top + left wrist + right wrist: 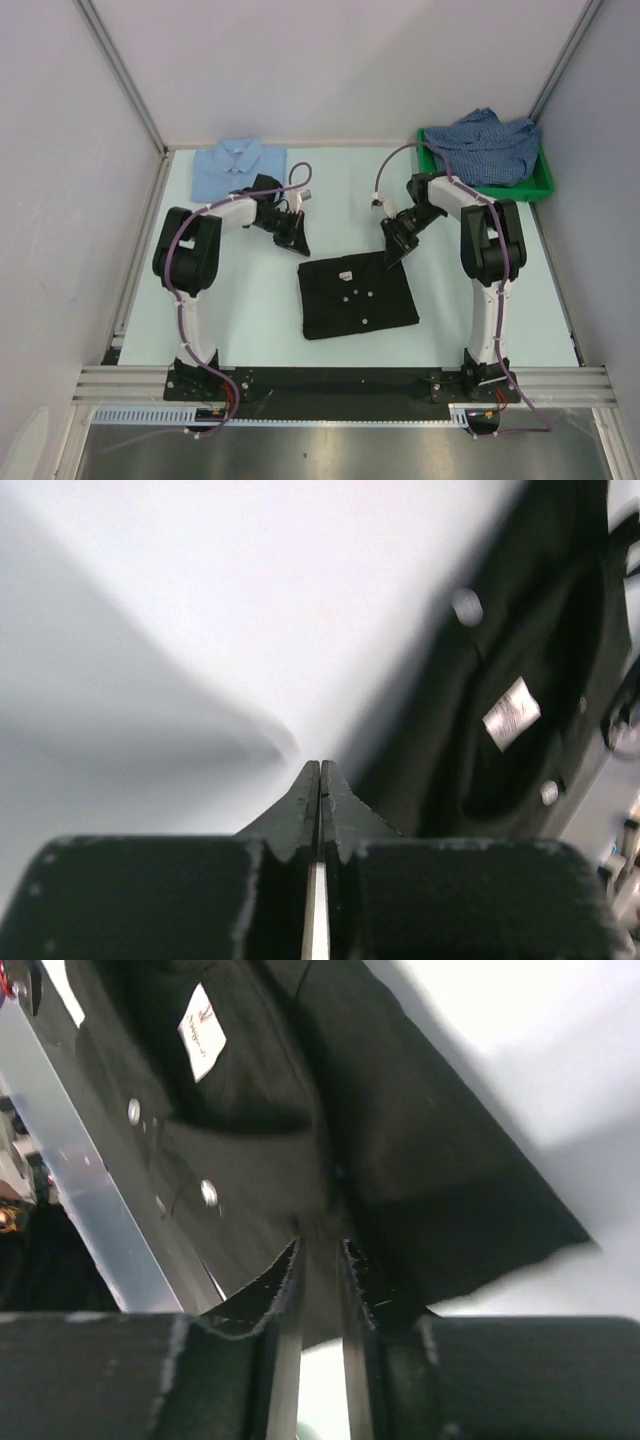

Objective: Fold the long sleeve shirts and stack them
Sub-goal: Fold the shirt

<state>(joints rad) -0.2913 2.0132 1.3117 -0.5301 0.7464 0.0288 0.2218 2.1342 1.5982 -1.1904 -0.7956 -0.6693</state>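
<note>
The black shirt (355, 298) lies folded flat on the table's middle, pale buttons up. My left gripper (297, 243) is shut and empty, just off the shirt's far left corner; its wrist view shows the shut gripper (320, 766) over bare table with the black shirt (520, 680) to its right. My right gripper (392, 252) is at the shirt's far right corner; its wrist view shows the gripper (320, 1245) with the jaws a narrow gap apart, nothing between them, just above the black shirt (400, 1140). The light blue shirt (240, 165) lies folded at the back left. The checked shirt (490, 145) is crumpled in the bin.
The green plastic bin (547, 176) stands at the back right corner. White walls and metal frame rails (140, 250) enclose the table on the left, back and right. The arm bases sit on a black bar (340, 385) at the near edge.
</note>
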